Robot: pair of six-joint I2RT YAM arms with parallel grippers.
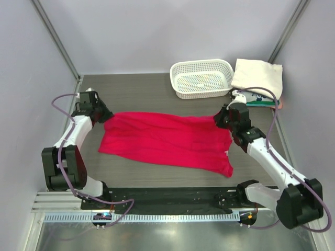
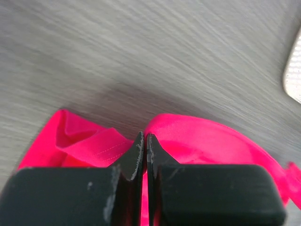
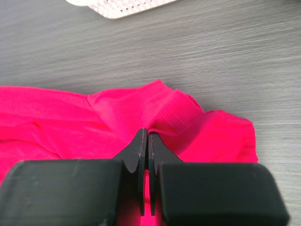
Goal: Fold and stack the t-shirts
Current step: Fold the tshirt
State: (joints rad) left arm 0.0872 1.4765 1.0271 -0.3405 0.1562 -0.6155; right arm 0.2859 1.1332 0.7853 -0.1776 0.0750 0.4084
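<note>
Two robot arms rise from a black mounting plate point(image 1: 172, 197) at the bottom of the overhead frame, with a strip of bare grey table point(image 1: 157, 175) between the plate and the cloth. The red t-shirt point(image 1: 167, 140) is stretched across the centre, its far edge held up off the table and its near edge slanting down toward the lower right. There is open tabletop to its left, up to the wall, and to the right of its lower corner.

The left gripper point(image 1: 103, 116) sits at the shirt's upper-left corner. Its fingers are pressed together, pinching a fold of red cloth that shows in the slit between them in the left wrist view. The right gripper point(image 1: 220, 119) holds the upper-right corner the same way, nipping a stitched hem.

Beyond the shirt's far edge, a band of clear wood runs to the back wall. At upper right stands a white perforated basket point(image 1: 179, 90), with only its dotted floor showing inside. Just to its right is a folded cream-white t-shirt point(image 1: 257, 76), which tops a teal-printed shirt point(image 1: 260, 99) and a sliver of pink shirt point(image 1: 279, 104), near the right gripper
</note>
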